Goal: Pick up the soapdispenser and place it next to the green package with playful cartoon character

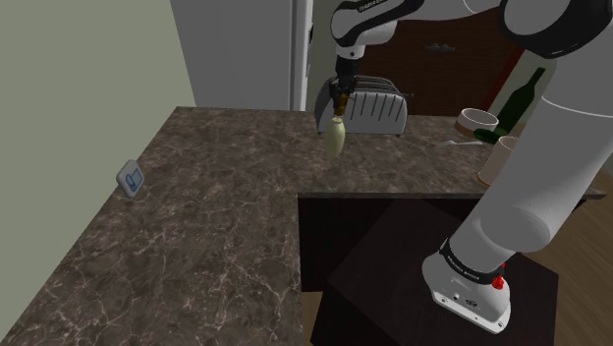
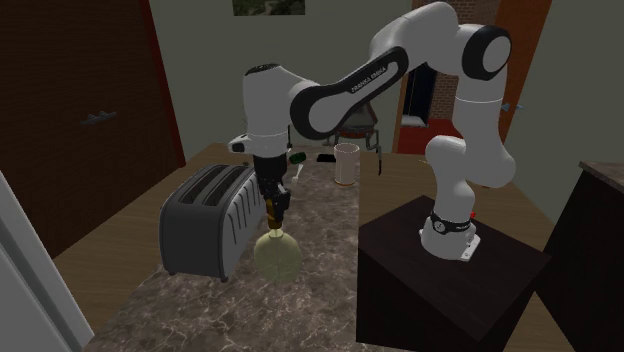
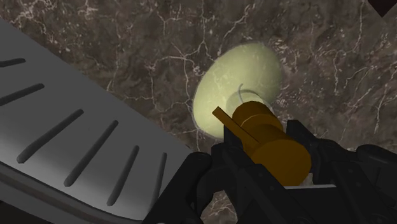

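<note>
Soap dispenser (image 1: 335,138) is in my gripper (image 1: 341,98). My two black fingers are squeezed tight on its brown pump top, and its round, pale yellow body hangs under them. I cannot tell if its bottom touches anything. Under it is the big dark counter (image 1: 196,226) with white veins like stone. The grey toaster (image 1: 375,106) with two slots stands just beside the dispenser. Past the toaster, at the shoulder view's right, stands a dark green bottle (image 1: 518,98), and near it a pale cup (image 1: 475,120). A small blue and white thing (image 1: 131,178) sits on the counter at the shoulder view's left, well apart from the dispenser.
</note>
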